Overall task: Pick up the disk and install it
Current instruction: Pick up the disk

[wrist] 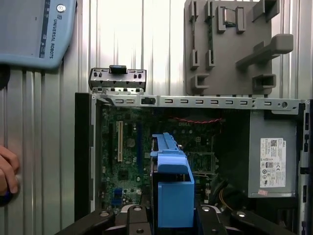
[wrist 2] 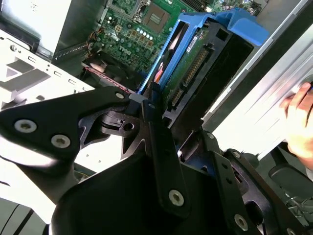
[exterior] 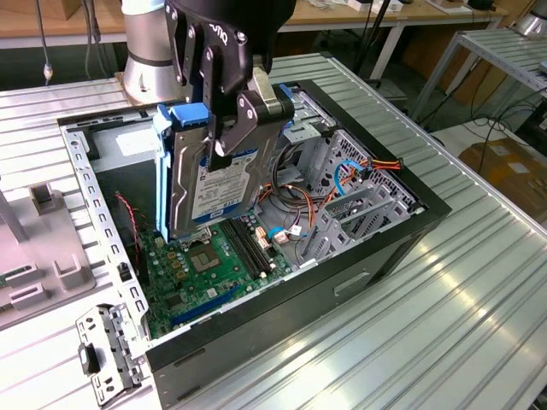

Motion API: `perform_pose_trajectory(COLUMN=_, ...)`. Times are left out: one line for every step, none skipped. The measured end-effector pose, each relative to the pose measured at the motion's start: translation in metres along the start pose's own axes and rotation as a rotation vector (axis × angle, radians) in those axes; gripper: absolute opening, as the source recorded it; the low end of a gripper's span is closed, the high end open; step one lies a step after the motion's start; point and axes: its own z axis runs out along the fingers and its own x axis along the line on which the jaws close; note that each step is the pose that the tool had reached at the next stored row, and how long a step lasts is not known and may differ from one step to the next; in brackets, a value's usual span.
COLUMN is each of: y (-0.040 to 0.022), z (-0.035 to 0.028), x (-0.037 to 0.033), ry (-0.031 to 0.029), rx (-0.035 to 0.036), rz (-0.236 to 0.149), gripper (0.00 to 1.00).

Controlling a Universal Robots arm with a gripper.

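Note:
The disk [exterior: 224, 192], a metal hard drive with a white label in blue plastic rails, hangs upright above the open computer case [exterior: 367, 256], over the green motherboard [exterior: 218, 265]. My gripper [exterior: 231, 128] is shut on the disk's upper part, fingers pressing both flat sides. In the second wrist view the disk [wrist 2: 195, 68] shows its circuit-board side and connector, held edge-on between my black fingers [wrist 2: 151, 127]. The first wrist view looks down on the disk's blue rail [wrist: 171, 191] above the motherboard [wrist: 127, 152].
The drive cage with orange and blue cables [exterior: 359, 184] sits at the case's right end in the exterior view. A grey power-supply box [wrist: 274, 156] fills one corner. A loose metal bracket [exterior: 107, 354] and grey fixture [exterior: 43, 248] lie beside the case. A person's hand [wrist 2: 298, 122] rests nearby.

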Motion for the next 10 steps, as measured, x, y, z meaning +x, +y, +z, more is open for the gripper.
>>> perform_pose_trajectory(y=-0.0008, z=0.0, x=0.0005, ry=0.0, rx=-0.0001, rz=0.0, gripper=0.36)
perform_pose_trajectory(y=-0.0018, z=0.0, x=0.0013, ry=0.0001, rx=-0.0002, rz=-0.001, gripper=0.36)
perform_pose_trajectory(y=-0.0025, z=0.0, x=0.002, ry=0.0002, rx=-0.0003, rz=-0.001, gripper=0.36)
perform_pose_trajectory(y=-0.0036, z=0.0001, x=0.0031, ry=0.0001, rx=-0.0004, rz=-0.001, gripper=0.36)
perform_pose_trajectory(y=-0.0041, z=0.0001, x=0.0037, ry=0.0001, rx=-0.0004, rz=-0.001, gripper=0.36)
perform_pose_trajectory(y=-0.0048, z=0.0, x=0.0045, ry=0.0002, rx=-0.0004, rz=-0.001, gripper=0.36)
perform_pose_trajectory(y=-0.0054, z=0.0001, x=0.0054, ry=0.0001, rx=-0.0004, rz=-0.001, gripper=0.36)
perform_pose_trajectory(y=-0.0059, z=0.0001, x=0.0063, ry=0.0001, rx=-0.0004, rz=-0.001, gripper=0.36)
perform_pose_trajectory(y=-0.0065, z=0.0, x=0.0074, ry=0.0001, rx=-0.0004, rz=-0.001, gripper=0.36)
perform_pose_trajectory(y=-0.0072, z=0.0, x=0.0083, ry=0.0001, rx=-0.0004, rz=-0.001, gripper=0.36)
